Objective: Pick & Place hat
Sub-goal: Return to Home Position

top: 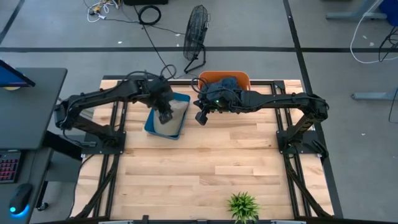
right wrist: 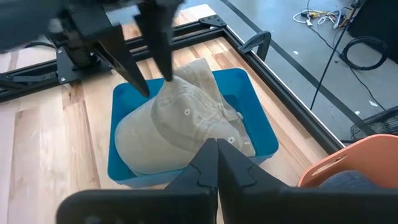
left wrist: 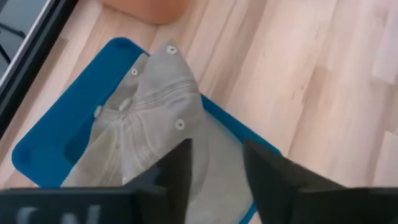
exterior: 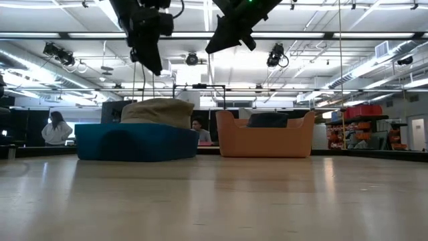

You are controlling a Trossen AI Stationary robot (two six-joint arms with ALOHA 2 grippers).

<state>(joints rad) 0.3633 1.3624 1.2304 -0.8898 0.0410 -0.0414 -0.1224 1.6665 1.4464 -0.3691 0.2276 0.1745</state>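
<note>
A beige cap [top: 178,111] [right wrist: 174,130] lies crown up in a blue bin [top: 152,128] [exterior: 134,144] near the table's far edge. My left gripper [top: 165,116] [left wrist: 217,165] hangs open above the cap, well clear of its top [exterior: 157,107] in the low view. Right of the blue bin stands an orange bin [top: 244,77] [exterior: 267,142] holding a dark cap [top: 225,82] [exterior: 267,119]. My right gripper [top: 201,118] [right wrist: 217,152] is shut and empty, raised in the air between the two bins.
A small potted plant [top: 242,205] stands at the table's near edge. The wooden tabletop [top: 205,162] spreads bare between the bins and the plant. A floor fan [top: 196,31] stands beyond the far edge. A person [exterior: 55,127] shows in the room behind.
</note>
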